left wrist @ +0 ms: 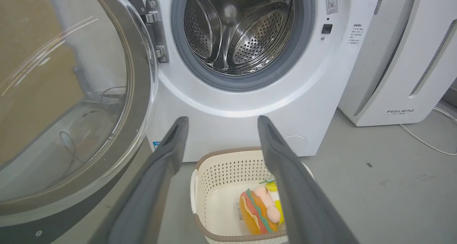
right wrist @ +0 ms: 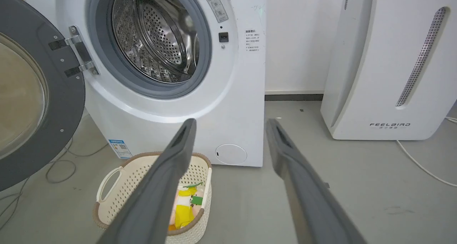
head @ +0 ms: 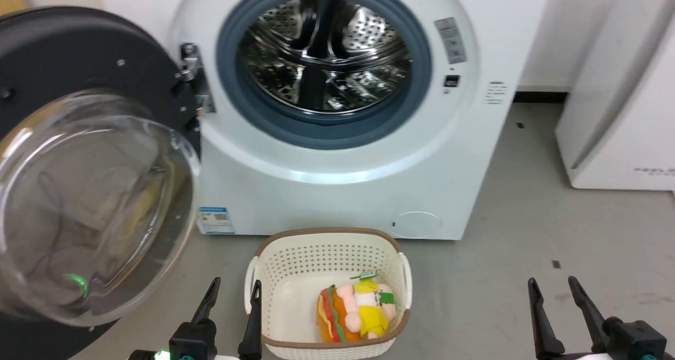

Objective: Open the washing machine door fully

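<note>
Door hangs swung wide at the left of the washer, carried by a metal hinge on the left edge of the opening. Its matte black inner face and bulging glass bowl turn toward the robot, and the bowl takes up much of the head view's left side. The mouth of the washer lies fully uncovered. A grey gasket rings the perforated steel drum (its ribs shine with reflections). A blue sticker sits at the washer's lower left corner, just beside the bowl's rim as seen from the head.

On the grey floor just in front of the washer stands a cream basket with a brown rim, and a bright plush toy lies in it. The left gripper hovers just left of the basket, fingers spread with nothing between them, near the door's lower edge but apart from it. The right gripper hangs over the floor, well apart from the basket, likewise spread and holding nothing. A white slanted appliance stands to the washer's right.
</note>
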Controlling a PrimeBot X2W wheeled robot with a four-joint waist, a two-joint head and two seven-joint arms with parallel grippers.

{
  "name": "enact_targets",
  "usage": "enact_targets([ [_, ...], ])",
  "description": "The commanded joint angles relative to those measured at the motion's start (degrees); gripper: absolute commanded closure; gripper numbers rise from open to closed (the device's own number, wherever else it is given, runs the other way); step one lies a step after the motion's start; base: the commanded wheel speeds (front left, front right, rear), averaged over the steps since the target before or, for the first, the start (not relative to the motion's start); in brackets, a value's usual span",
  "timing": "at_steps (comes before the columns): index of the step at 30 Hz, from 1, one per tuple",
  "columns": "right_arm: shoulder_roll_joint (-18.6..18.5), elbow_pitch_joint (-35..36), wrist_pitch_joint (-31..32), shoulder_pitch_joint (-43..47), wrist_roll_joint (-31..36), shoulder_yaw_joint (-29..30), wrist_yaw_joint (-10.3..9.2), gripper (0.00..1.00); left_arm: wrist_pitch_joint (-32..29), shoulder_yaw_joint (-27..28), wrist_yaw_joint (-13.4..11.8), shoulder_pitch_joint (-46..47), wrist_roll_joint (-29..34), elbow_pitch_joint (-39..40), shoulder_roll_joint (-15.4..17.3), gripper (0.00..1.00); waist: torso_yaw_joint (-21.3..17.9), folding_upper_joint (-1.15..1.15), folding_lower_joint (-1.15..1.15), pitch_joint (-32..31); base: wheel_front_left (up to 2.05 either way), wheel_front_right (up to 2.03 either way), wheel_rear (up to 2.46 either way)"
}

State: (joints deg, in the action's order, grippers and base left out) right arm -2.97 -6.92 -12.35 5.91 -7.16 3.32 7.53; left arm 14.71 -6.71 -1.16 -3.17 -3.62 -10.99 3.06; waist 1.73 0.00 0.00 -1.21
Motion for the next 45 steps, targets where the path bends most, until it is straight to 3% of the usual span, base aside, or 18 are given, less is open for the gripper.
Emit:
enact_targets([
  [1, 0.09, 0.43, 0.15, 0.68, 0.23, -0.18, -0.04, 0.00, 0.29, 0.03, -0.29, 0.93, 0.03, -0.15, 0.19, 0.00, -1.28, 0.00, 0.00, 0.16, 0.00, 0.00, 0.00],
  [9, 0.09, 0.51, 0.10, 0.83, -0.29, -0.24, -0.04, 0.00, 0.29, 0.39, -0.96, 0.62, -0.72, -0.50, 0.22, 0.00, -1.54, 0.00, 0.00, 0.28, 0.00, 0.00, 0.00],
  [10, 0.00, 0.18, 0.14, 0.10, -0.09, -0.14, 0.00, 1.00, 0.00, 0.25, -0.70, 0.00, -0.60, -0.53, 0.01, 1.00, -1.53, 0.00, 0.00, 0.29, 0.00, 0.00, 0.00],
  [45, 0.02, 1.87, 3.26, -1.52, 1.75, -0.94, -0.01, 1.00, -3.79, 1.85, -0.20, 0.73, 0.48, 2.38, -0.06, 1.00, -1.56, 0.00, 0.00, 0.53, 0.00, 0.00, 0.00],
])
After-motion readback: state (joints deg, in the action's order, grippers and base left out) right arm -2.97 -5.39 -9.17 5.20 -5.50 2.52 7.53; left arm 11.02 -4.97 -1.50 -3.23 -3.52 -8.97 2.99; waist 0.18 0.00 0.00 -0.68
